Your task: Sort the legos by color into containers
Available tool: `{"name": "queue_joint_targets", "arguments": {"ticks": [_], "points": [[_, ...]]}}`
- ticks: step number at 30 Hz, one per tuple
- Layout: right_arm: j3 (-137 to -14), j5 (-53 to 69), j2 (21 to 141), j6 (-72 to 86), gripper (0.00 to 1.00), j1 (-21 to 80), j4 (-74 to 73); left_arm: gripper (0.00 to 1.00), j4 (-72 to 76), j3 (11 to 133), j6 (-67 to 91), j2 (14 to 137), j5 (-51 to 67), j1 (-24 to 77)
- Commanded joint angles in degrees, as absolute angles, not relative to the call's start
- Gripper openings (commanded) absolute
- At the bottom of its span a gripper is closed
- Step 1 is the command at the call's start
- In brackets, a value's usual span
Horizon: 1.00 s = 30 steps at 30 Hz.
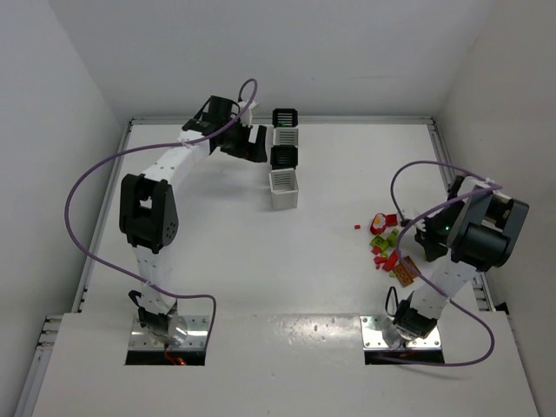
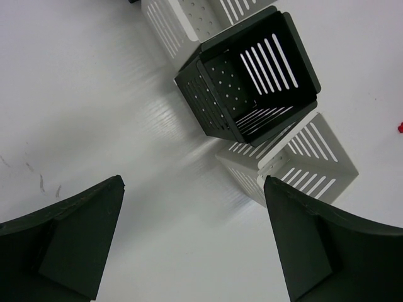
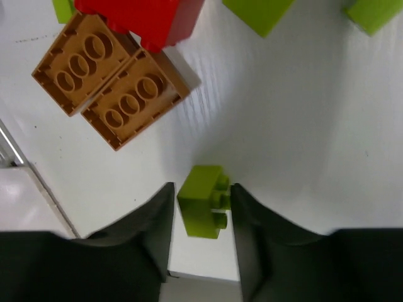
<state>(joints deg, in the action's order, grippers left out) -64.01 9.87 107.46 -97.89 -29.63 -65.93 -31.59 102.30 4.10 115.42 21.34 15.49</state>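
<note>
White tabletop (image 1: 287, 278), boxed in by white walls, with both arms bolted at the near edge. Set in a row at the far middle: four slatted bins (image 1: 284, 157), black and white by turns, lined up for one colour apiece.

Heaped at the right, well apart from that row: bricks (image 1: 389, 248) in red, green and orange, close to the right arm only.

Right end effector (image 3: 201, 189) down at the pile's edge, narrowed onto one green brick (image 3: 201, 211), with fingers (image 3: 151, 245) against either side and the studs turned toward the right-hand one. Not yet lifted off the tabletop. Chosen, likely, for standing alone, with two orange plates (image 3: 110, 88) and a red brick (image 3: 148, 19) just beyond and not touching. Less risk, so, of dragging a neighbour along.

Left end effector (image 2: 194, 185) spread wide, holding nothing, hovering just beside the row and looking down on a black bin (image 2: 252, 82) pressed against a white bin (image 2: 308, 170). Black one seemingly empty inside. Parked there, probably, to stay clear of the pile.

Judged barely begun: calls next for a straight lift, then a long carry across to the bins.
</note>
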Motion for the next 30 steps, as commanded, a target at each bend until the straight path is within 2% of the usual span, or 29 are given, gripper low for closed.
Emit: {"name": "queue_joint_targets", "arguments": {"ticks": [1, 2, 5, 13, 19, 23, 26, 27, 30], "points": [[-62.1, 12.7, 104.4, -98.7, 0.36, -28.7, -64.6, 1.00, -29.6, 100.6, 5.4, 113.8, 20.7, 14.9], [-62.1, 12.7, 104.4, -98.2, 0.28, -28.7, -64.1, 1.00, -29.6, 100.6, 5.4, 113.8, 20.7, 14.9], [-62.8, 12.2, 104.4, -96.1, 0.18, -28.7, -63.4, 1.00, -29.0, 99.6, 5.4, 112.7, 19.4, 14.9], [-75.6, 20.4, 105.7, -89.7, 0.03, -28.1, -64.2, 1.00, -27.3, 96.4, 7.1, 110.6, 18.2, 13.9], [-88.2, 31.5, 107.8, -80.8, 0.01, -23.0, -65.6, 1.00, -23.8, 91.9, 10.9, 107.6, 18.7, 12.0], [-94.1, 37.7, 109.7, -74.5, 0.00, -17.6, -60.7, 1.00, -23.2, 90.4, 12.8, 107.0, 19.8, 9.0], [-101.6, 39.7, 115.2, -64.5, 0.00, -12.8, -53.5, 1.00, -23.2, 90.4, 12.0, 106.4, 19.8, 8.4], [-104.6, 40.2, 117.4, -55.7, 0.00, -10.4, -51.2, 1.00, -23.2, 90.4, 11.2, 105.8, 19.2, 8.4], [-121.1, 42.4, 128.0, -40.3, 0.00, -5.4, -47.1, 1.00, -23.2, 90.4, 9.8, 104.5, 18.0, 7.2]]}}
